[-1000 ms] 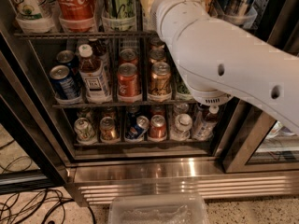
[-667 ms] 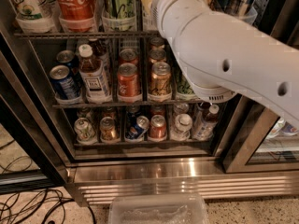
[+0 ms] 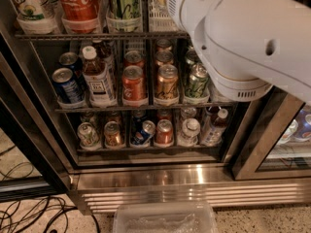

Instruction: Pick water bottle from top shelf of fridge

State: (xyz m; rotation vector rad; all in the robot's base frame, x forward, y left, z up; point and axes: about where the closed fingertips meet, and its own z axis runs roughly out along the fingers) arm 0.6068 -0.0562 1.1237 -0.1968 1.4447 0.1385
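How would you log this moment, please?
white robot arm at dark wire top shelf; gripper out of frame; water bottle unseen

arm (image 3: 252, 38): shifted up-right | green can (image 3: 197, 79): now uncovered | claw: out of frame

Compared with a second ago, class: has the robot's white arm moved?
Yes. The white arm has shifted right and slightly up against the middle wire shelf, uncovering a green can. The gripper is not in view.
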